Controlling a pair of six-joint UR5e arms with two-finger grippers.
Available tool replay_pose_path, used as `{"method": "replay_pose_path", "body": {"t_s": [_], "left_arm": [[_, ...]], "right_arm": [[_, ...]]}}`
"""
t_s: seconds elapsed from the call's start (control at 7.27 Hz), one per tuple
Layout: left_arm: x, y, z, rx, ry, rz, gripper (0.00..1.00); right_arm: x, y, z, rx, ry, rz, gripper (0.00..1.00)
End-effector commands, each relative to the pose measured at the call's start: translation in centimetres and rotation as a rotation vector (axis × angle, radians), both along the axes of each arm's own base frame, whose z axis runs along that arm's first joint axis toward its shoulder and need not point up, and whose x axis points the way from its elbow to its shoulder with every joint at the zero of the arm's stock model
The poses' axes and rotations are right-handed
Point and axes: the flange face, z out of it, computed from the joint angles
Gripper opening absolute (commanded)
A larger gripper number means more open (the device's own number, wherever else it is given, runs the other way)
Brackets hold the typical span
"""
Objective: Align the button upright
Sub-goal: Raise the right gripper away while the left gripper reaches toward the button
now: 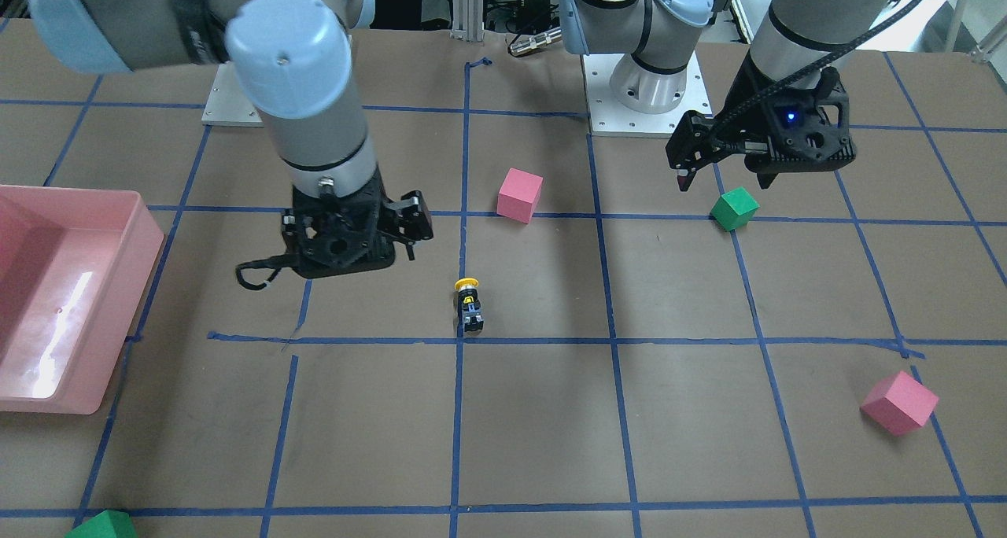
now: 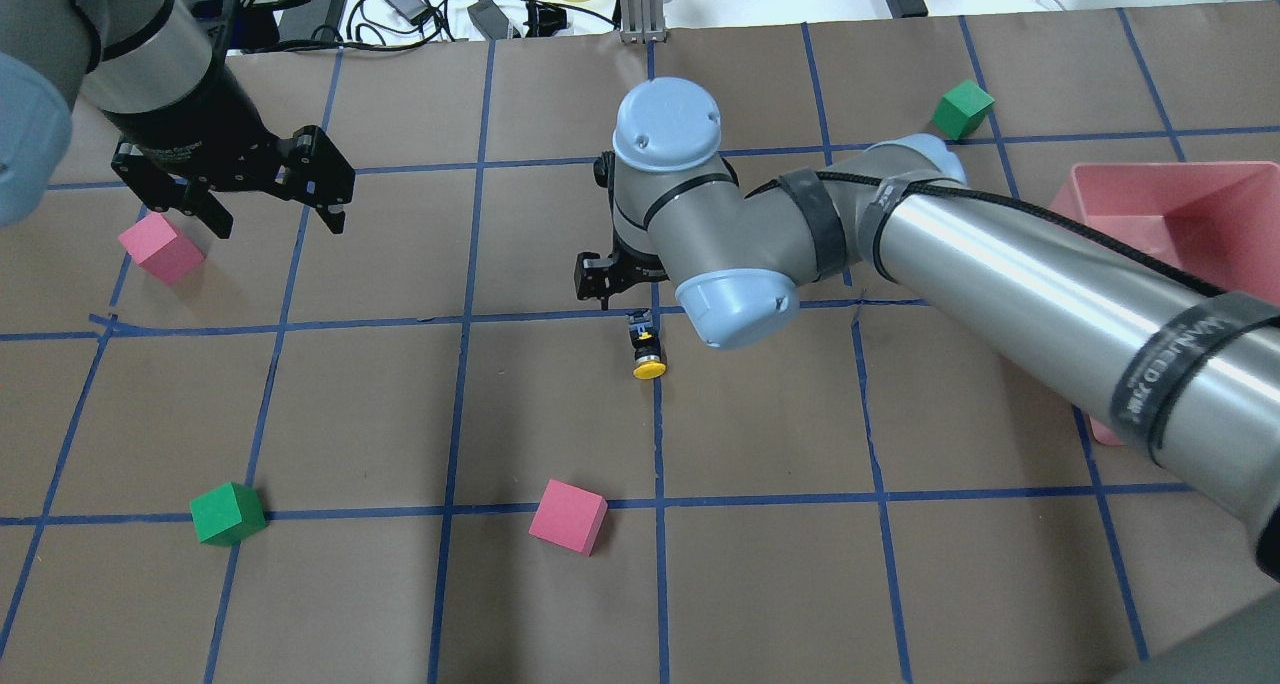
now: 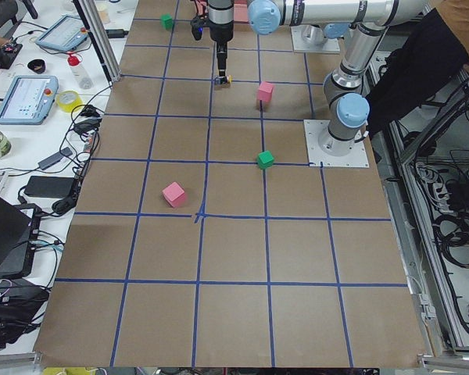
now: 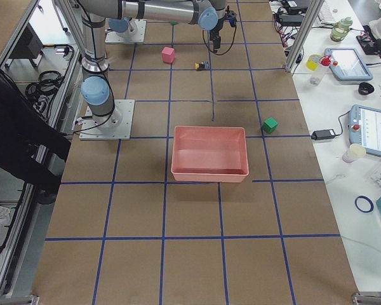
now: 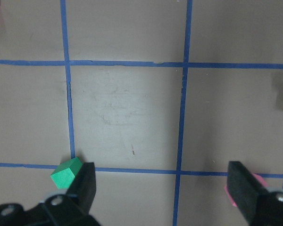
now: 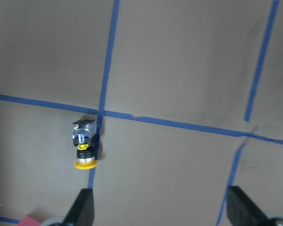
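The button [image 1: 470,306] lies on its side on the brown table, on a blue tape line near the middle, yellow cap towards the robot. It also shows in the overhead view [image 2: 645,349] and the right wrist view [image 6: 84,143]. My right gripper [image 6: 160,209] is open and empty, above the table. The button is off to its left, beyond the left finger [image 6: 82,207]. In the overhead view the wrist hides most of this gripper [image 2: 595,282]. My left gripper [image 2: 272,214] is open and empty, far from the button, high above the table.
A pink cube [image 2: 567,516] and a green cube [image 2: 228,513] lie nearer the robot. A second green cube [image 2: 963,108] lies at the far right. A pink bin [image 2: 1170,204] stands at the right, under my right arm. Cables and gear lie beyond the far edge.
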Motion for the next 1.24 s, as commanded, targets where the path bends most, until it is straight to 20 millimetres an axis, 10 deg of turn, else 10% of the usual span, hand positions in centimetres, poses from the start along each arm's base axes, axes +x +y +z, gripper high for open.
{"method": "replay_pose_path", "body": {"t_s": [0.0,0.69,1.1], "left_arm": [[0.0,-0.1,-0.1,0.001,0.001,-0.001,1.00],[-0.5,-0.9,-2.1,0.006,0.011,-0.029,1.00],[-8.0,0.7,-10.0,-0.081,0.113,-0.084,1.00]], "right_arm": [[-7.9,1.8,7.5,-0.050,-0.010,-0.026,1.00],[-9.8,1.9,9.1,-0.078,0.058,-0.061,1.00],[-9.8,2.0,9.4,-0.084,0.059,-0.066,1.00]]}}
